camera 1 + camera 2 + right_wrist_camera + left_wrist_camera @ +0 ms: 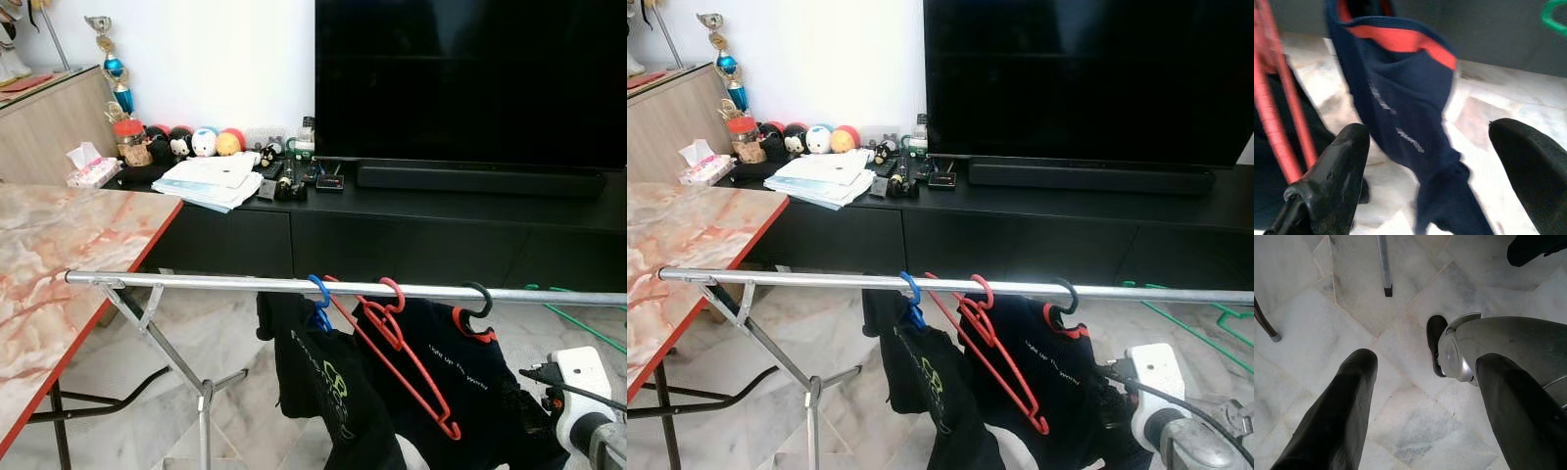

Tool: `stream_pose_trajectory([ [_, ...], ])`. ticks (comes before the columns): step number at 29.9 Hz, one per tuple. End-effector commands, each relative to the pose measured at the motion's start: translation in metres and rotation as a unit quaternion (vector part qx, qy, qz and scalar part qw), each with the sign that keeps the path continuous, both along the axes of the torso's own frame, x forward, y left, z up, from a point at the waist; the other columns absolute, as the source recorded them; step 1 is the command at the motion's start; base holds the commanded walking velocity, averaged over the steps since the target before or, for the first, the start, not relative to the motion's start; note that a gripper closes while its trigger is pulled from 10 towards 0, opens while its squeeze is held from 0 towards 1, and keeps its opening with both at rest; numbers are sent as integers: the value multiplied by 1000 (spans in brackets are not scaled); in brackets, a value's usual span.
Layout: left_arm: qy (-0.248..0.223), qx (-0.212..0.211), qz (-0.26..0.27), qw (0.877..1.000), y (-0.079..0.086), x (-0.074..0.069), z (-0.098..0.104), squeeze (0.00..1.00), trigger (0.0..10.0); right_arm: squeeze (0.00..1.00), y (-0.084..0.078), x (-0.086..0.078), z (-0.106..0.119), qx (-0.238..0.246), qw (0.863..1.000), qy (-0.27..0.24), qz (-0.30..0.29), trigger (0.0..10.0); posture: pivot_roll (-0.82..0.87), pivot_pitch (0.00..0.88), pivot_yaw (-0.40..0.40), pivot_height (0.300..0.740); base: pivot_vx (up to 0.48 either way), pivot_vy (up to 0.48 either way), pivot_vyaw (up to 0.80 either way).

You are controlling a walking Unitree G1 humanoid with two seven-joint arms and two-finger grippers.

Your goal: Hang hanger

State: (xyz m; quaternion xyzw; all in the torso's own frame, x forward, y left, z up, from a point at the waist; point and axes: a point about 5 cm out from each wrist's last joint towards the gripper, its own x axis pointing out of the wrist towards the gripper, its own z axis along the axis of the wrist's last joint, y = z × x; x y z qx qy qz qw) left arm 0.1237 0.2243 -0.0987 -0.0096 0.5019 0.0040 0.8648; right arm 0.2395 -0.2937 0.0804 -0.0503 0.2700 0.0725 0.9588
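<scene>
- Your hanging is looking mostly done: three hangers are sitting hooked on the rail — a blue hanger, a red hanger, a black hanger toward its right end.
- Two hangers are carrying dark shirts; the red one is hanging bare.
- Your right claw is gaping wide and empty near the navy shirt.
- Your left claw is hanging spread and empty over the floor.

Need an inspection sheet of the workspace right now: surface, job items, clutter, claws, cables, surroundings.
Surface: metal rail of drying rack, level.
Job's things: blue hanger, red hanger and black hanger hooked on rail; navy shirt on the black one.
Clutter: papers, plush toys on TV console.
Claws: left claw open over floor; right claw open, facing navy shirt.
Cables: black cable on right arm.
Surroundings: marble table, television.
</scene>
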Motion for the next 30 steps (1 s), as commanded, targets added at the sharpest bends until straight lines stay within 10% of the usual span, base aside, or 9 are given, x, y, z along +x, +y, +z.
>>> stream_pose_trajectory([
  [1,7,3,3,1000,4,-2,0,0,10000,0,8,4,-2,16,1000,-4,23,10000,-45,0,37,740,0,0,0],
  [30,3,0,10,1000,2,-1,0,0,10000,0,34,64,-13,-50,998,-31,37,10000,-28,3,43,740,0,0,0],
])
